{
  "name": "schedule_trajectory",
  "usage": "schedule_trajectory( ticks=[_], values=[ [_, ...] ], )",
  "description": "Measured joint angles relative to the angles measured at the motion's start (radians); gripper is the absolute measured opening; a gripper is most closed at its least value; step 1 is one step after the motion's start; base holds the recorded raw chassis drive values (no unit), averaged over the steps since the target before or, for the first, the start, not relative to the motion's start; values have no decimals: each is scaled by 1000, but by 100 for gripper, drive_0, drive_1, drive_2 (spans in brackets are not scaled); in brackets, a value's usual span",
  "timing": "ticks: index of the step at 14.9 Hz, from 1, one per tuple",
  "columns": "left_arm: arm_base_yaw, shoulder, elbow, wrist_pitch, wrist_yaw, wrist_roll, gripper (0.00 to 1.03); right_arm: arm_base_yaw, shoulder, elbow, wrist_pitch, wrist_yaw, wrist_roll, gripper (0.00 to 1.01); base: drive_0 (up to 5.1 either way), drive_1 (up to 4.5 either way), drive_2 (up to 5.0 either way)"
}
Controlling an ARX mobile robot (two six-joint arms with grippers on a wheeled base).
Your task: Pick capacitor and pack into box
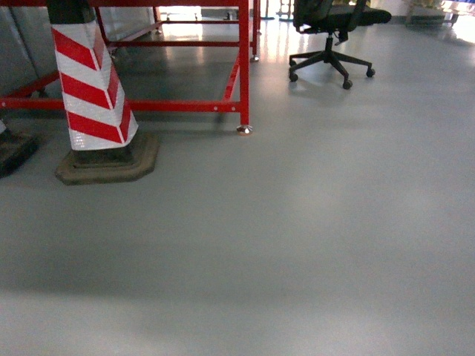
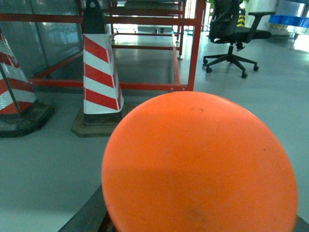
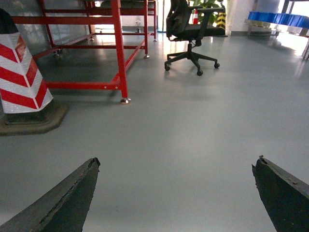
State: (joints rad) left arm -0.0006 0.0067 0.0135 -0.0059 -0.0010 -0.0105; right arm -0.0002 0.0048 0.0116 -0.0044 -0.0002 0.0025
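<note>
An ARX mobile robot faces open grey workshop floor [image 1: 297,245], with the capacitor most likely in its left gripper and the pale peach-pink plastic box not visible in any of its three camera views. The relation on which the coming move depends, which way the box lies from either gripper, along what axis, and which arm sits nearer, cannot be told from here.

The head view shows no arm or gripper at all. It takes in a red-and-white striped traffic cone on a dark base [image 1: 93,89] at the left, a red-painted steel frame on small feet [image 1: 243,67] behind it, and a black swivel office chair on castors [image 1: 330,44] at the upper right.

The right gripper [image 3: 178,193] stands wide apart and empty; its two dark fingers [image 3: 63,203] rise from the bottom corners of the right wrist view, with only bare floor between them.

The left gripper is partly closed, most likely holding the capacitor. A smooth orange round disc [image 2: 198,164], apparently plastic, fills the lower part of the left wrist view, with a strip of dark material showing just under its lower-left edge.

Blue plastic bins [image 3: 275,18] sit far off at the right edge of the right wrist view. By appearances, the capacitor is already picked but not yet packed, and the robot must likely reach a work surface first.
</note>
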Motion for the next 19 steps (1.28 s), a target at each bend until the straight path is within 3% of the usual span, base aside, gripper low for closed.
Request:
schedule_trajectory(
  ticks=[19],
  values=[
    [0, 0, 0, 2, 0, 0, 44, 0, 0, 0, 0, 1, 0, 98, -502, 243, 243]
  ],
)
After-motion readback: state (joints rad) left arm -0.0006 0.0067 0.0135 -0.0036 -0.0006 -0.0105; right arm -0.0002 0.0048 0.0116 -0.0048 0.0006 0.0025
